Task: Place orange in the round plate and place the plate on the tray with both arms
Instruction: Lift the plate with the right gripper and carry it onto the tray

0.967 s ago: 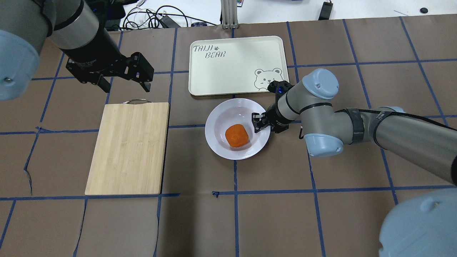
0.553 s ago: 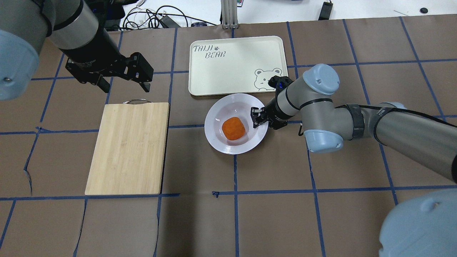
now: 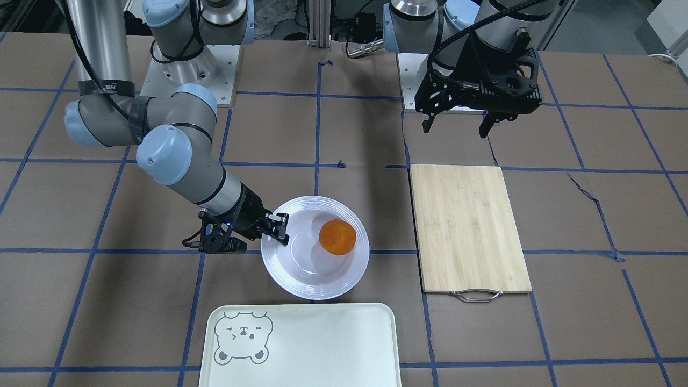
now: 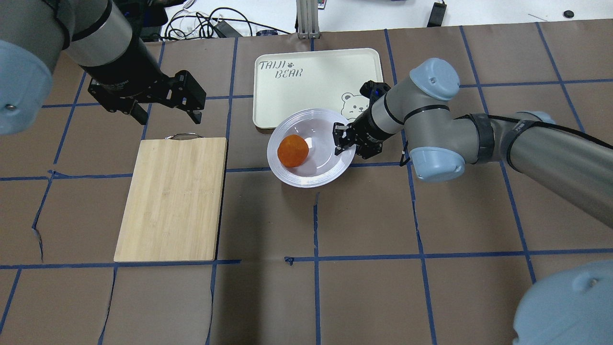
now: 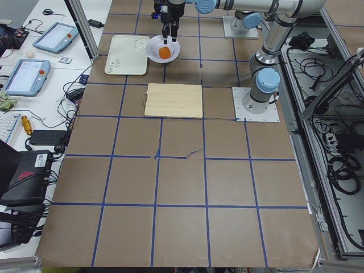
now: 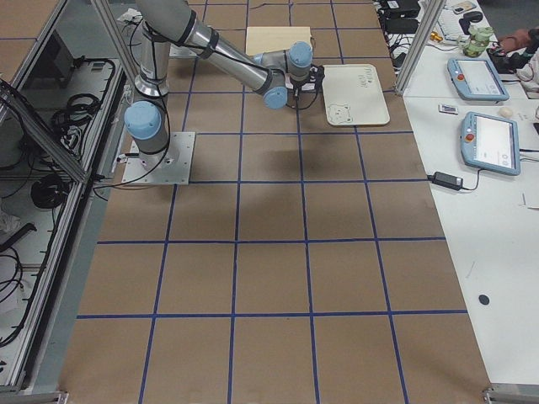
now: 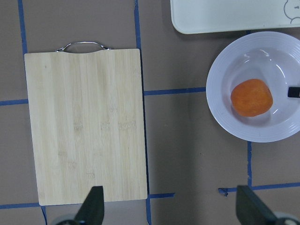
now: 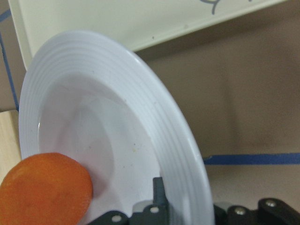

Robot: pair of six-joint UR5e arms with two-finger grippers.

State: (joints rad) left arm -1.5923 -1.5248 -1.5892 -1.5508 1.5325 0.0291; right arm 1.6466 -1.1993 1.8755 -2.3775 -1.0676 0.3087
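The orange (image 4: 293, 150) lies in the round plate (image 4: 311, 182), against its left side. My right gripper (image 4: 341, 140) is shut on the plate's right rim and holds it tilted, with its far edge over the tray's (image 4: 316, 76) near edge. In the front-facing view the plate (image 3: 317, 290), the orange (image 3: 337, 236) and the right gripper (image 3: 280, 228) sit just short of the tray (image 3: 322, 349). In the right wrist view the plate (image 8: 154, 122) and the orange (image 8: 44, 190) fill the left and lower part of the frame. My left gripper (image 4: 170, 117) hangs open and empty beyond the cutting board.
A wooden cutting board (image 4: 172, 199) with a metal handle lies left of the plate, also in the left wrist view as the board (image 7: 84, 126). Cables and a metal post stand behind the tray at the table's far edge.
My right gripper has carried the plate away from me, up to the tray's near edge. The orange rolled to the plate's left side. The left arm has not moved.
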